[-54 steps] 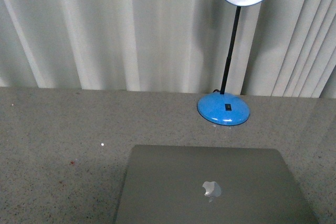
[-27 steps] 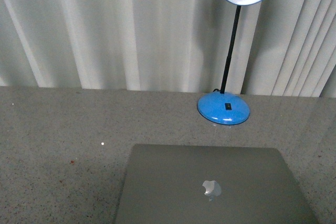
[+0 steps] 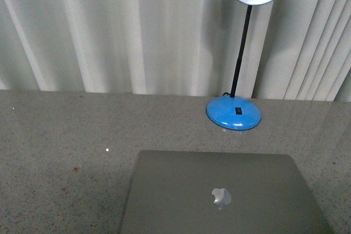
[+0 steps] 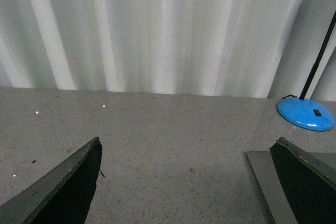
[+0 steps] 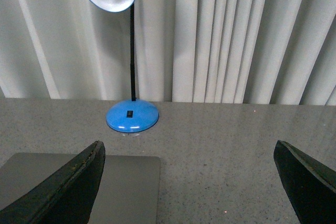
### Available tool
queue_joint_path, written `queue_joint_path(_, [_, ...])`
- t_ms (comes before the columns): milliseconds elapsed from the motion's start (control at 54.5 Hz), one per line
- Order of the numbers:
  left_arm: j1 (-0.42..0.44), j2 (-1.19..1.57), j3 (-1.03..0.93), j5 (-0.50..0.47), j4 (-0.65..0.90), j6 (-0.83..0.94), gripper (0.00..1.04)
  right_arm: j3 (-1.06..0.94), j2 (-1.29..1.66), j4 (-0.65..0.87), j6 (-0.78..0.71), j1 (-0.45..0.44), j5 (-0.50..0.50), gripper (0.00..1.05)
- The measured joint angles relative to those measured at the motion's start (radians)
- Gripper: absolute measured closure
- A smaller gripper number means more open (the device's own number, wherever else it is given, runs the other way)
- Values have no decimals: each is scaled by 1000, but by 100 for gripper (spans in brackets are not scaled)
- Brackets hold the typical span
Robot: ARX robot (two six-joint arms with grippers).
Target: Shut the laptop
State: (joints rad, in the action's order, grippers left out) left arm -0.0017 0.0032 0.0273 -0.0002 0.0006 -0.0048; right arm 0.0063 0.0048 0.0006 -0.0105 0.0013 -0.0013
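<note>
The laptop (image 3: 219, 193) lies on the grey speckled table at the bottom centre of the front view, lid down, its grey-silver lid and shiny apple logo facing up. Neither arm shows in the front view. In the left wrist view my left gripper (image 4: 189, 182) is open over bare table, and a strip of the laptop lid (image 4: 265, 184) lies beside one finger. In the right wrist view my right gripper (image 5: 191, 182) is open, with the laptop's lid corner (image 5: 128, 187) beside one finger. Keys and screen are hidden.
A blue desk lamp (image 3: 234, 113) with a black stem and white-lined shade stands on the table (image 3: 66, 135) just beyond the laptop; it also shows in the right wrist view (image 5: 132, 116) and the left wrist view (image 4: 305, 114). White curtains (image 3: 137, 31) hang behind the table.
</note>
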Motion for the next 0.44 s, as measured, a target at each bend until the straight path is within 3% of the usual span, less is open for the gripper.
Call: queue_joint_path(440, [0, 0, 0, 0, 0, 0, 7, 0, 0, 0, 0, 0, 0, 7])
